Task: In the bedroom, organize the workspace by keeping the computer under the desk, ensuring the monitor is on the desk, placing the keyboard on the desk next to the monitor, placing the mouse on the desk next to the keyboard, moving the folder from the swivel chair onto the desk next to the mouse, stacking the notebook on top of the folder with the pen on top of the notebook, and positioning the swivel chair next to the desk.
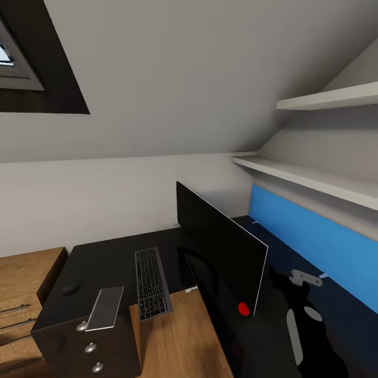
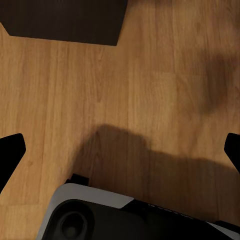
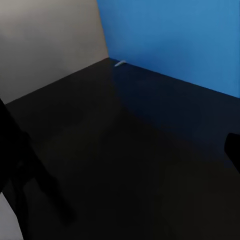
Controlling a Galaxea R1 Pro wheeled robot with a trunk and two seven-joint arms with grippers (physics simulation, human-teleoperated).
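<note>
From the head camera we look down on the glossy black desk, which bends away to the right beneath a long blue wall panel. The monitor stands on it, turned at an angle, a red light at its lower corner. The keyboard lies to its left, its near end jutting past the desk edge. The mouse sits farther left, well apart from the keyboard. Between them a thin grey slab overhangs the drawer unit; we cannot make out what it is. The right arm is a dark shape against the dark desktop, hard to read.

At the left wrist we see wooden floor, and the left gripper with fingertips wide apart, empty.

At the right wrist we see bare desktop meeting the blue panel. The right gripper appears spread and empty, though its dark fingers blur into the surface.
</note>
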